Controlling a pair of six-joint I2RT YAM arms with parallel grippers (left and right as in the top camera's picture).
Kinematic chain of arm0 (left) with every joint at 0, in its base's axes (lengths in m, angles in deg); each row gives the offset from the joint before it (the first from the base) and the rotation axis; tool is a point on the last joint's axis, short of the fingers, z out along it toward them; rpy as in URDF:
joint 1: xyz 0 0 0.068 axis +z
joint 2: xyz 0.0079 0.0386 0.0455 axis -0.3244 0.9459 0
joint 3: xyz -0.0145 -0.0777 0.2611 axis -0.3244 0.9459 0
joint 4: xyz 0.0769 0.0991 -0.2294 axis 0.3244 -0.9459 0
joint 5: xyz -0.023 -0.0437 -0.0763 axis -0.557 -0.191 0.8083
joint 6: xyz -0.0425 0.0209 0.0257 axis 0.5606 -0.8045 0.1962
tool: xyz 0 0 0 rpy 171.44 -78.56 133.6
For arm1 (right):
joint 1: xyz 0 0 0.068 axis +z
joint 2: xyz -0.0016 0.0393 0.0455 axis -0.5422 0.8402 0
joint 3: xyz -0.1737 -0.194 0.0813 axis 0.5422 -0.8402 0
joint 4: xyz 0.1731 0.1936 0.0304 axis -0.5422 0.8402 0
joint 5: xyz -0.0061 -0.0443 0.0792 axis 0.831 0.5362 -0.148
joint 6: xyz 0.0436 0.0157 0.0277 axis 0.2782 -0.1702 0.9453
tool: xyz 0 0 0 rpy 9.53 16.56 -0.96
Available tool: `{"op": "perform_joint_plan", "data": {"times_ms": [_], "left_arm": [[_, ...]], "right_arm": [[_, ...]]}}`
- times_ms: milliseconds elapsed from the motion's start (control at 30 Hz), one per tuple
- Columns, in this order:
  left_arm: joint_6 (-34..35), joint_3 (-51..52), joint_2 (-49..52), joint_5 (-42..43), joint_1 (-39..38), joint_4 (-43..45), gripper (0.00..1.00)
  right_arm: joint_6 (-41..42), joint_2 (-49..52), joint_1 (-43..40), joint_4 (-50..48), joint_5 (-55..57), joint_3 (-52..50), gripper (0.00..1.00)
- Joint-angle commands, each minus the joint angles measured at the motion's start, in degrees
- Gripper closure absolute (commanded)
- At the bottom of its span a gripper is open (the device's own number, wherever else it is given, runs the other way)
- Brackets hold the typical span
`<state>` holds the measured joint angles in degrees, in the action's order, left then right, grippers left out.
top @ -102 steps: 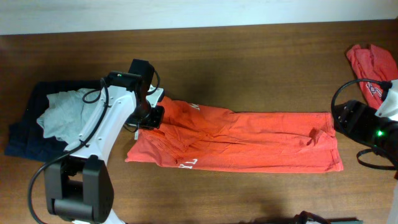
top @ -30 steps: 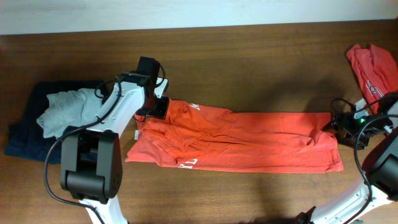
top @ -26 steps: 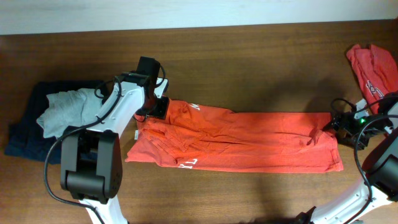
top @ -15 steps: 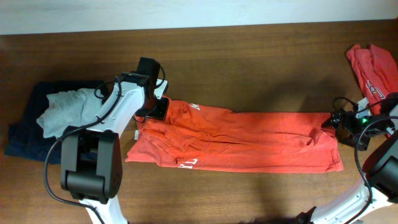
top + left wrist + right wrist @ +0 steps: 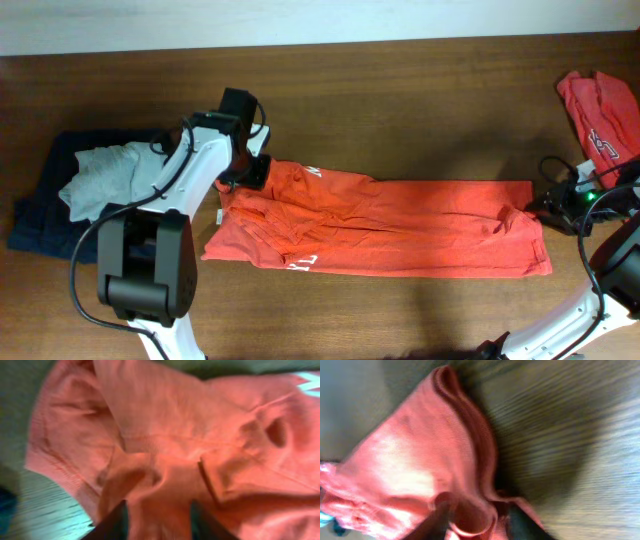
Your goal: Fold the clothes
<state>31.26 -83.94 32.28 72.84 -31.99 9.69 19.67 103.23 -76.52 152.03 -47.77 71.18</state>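
Moved since earlier: right gripper (image 5: pixel 548 210) sits a touch further left than a few seconds ago, now at the very edge of the cloth. The left arm has tilted only slightly. The shirt lies as it did.
Spread T-shirt (image 5: pixel 400 225): orange-red, stretched out long and wrinkled across the middle of the tabletop (image 5: pixel 400 90). It is folded lengthwise into a band, and bits of white lettering show near its left end.
Left arm pose: its base stands at the near left. The white link rises away from the base and to the right, then the wrist bends down onto the shirt's far left corner.
Left gripper (image 5: pixel 252 172): low over that corner. The wrist view shows a ridge of orange cloth running up between the two dark jaws, which are not yet closed on it.
Right arm pose: the dark link comes up along the right edge of the overhead view and elbows inward, a green light glowing near the wrist. The gripper points left, low at the tabletop.
Right gripper state: at the shirt's right end, near its far corner. The wrist view, which is blurred, shows a rolled hem of the cloth between the jaws, not yet closed on it.
Second T-shirt (image 5: pixel 595 105): orange-red with white print, crumpled at the far right corner, well apart from the spread one.
Grey garment (image 5: pixel 100 180): bunched at the left on top of a navy garment (image 5: pixel 35 220), beside the left arm.
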Motion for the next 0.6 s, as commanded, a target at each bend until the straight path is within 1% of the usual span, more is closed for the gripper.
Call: {"op": "perform_joint_plan", "data": {"times_ms": [0, 33, 67, 167, 300, 367, 400, 433, 467, 500, 567], "left_arm": [[-0.31, -5.66, 0.2, 0.07, 0.11, -2.49, 0.74], [-0.31, -7.02, 0.2, 0.04, 0.09, -3.69, 0.78], [-0.31, -8.28, 0.2, 0.07, 0.11, -4.87, 0.8], [-0.33, -11.85, 0.2, 0.04, 0.11, -8.76, 0.81], [-0.31, -12.11, 0.2, 0.81, 0.11, -10.8, 0.81], [-0.31, -12.11, 0.2, 2.45, 0.11, -11.98, 0.81], [-0.28, -12.11, 0.2, 2.64, 0.11, -12.39, 0.81], [-0.31, -12.11, 0.2, 2.62, 0.11, -12.7, 0.81], [-0.31, -12.11, 0.2, 2.62, 0.11, -12.72, 0.81], [-0.31, -12.11, 0.2, 2.62, 0.11, -12.68, 0.81], [-0.31, -12.11, 0.2, 2.62, 0.11, -12.5, 0.81]], "right_arm": [[-0.76, -2.36, 0.55, 2.21, -4.66, 3.23, 0.79], [-0.74, -3.34, 0.66, 3.19, -4.7, 3.67, 0.92], [-0.72, -4.2, 0.63, 3.69, -4.66, 3.89, 0.96], [1.62, -8.11, 0.63, 4.28, -3.85, 3.93, 0.96], [4.52, -11.19, 1.11, 4.52, 0.5, 3.93, 0.96], [7.67, -12.15, 1.73, 5.18, 3.87, 3.93, 0.96], [9.73, -12.39, 2.08, 5.22, 7.56, 3.93, 0.67], [10.69, -12.44, 2.27, 5.01, 10.45, 3.93, 0.21], [10.71, -12.41, 2.56, 4.44, 11.15, 3.89, 0.01], [10.71, -12.2, 2.84, 4.15, 8.87, 3.89, 0.02], [10.67, -11.96, 2.86, 2.95, 0.61, 3.87, 0.01]]}}
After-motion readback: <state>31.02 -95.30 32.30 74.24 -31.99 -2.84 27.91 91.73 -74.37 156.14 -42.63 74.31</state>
